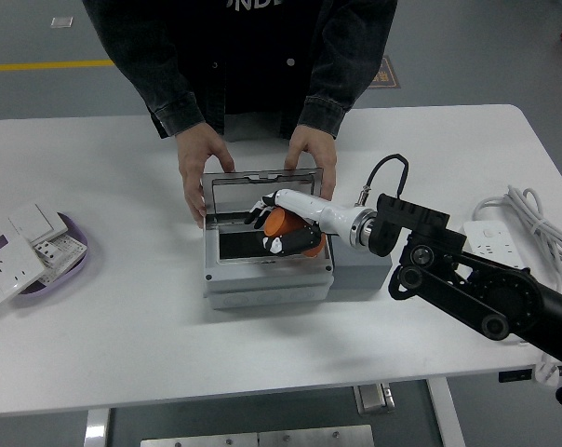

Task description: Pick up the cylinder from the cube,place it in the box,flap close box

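A grey box (267, 284) stands mid-table with its clear-windowed lid (262, 179) raised at the back. My right hand (283, 227), white with black fingertips, reaches in from the right and is shut on an orange cylinder (287, 222), holding it inside the box opening. A grey cube (360, 270) sits against the box's right side, under my forearm. A person at the far side has the left hand (200, 168) and right hand (310, 154) on the lid's back corners. My left arm is not in view.
A purple dish (76, 265) with white wall sockets (20, 253) sits at the left edge. A white power strip (498, 253) with coiled cable (532, 219) lies at the right.
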Action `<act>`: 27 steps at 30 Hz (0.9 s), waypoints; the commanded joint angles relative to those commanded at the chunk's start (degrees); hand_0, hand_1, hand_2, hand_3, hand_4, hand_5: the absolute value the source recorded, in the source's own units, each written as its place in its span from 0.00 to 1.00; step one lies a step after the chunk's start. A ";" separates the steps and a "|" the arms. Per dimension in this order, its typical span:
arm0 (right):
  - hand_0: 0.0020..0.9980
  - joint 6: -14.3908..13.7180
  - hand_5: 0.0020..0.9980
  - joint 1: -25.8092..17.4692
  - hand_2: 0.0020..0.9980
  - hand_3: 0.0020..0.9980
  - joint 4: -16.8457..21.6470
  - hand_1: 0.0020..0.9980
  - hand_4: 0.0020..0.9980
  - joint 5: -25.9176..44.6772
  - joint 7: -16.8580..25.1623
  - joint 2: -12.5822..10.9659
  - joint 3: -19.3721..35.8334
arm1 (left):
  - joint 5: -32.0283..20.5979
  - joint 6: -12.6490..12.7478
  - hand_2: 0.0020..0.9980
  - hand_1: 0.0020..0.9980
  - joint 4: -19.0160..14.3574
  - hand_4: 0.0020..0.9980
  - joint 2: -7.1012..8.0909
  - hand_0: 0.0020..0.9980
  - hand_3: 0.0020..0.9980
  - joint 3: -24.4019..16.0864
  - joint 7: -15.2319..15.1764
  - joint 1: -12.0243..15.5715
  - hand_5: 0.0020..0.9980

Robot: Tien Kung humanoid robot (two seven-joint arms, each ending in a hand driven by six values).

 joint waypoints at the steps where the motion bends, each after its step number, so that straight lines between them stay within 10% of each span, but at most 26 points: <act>1: 0.76 -0.05 0.21 -0.03 0.69 0.71 0.00 0.69 0.58 0.10 0.06 0.01 0.00 | 0.00 0.00 0.58 0.66 0.00 0.72 0.01 0.63 0.66 0.01 0.00 -0.01 0.32; 27: 0.77 -2.22 0.19 -2.49 0.70 0.72 8.38 0.69 0.63 9.08 4.36 -2.94 7.23 | -0.24 -0.06 0.58 0.66 0.00 0.70 -0.15 0.63 0.65 0.29 -0.13 0.16 0.31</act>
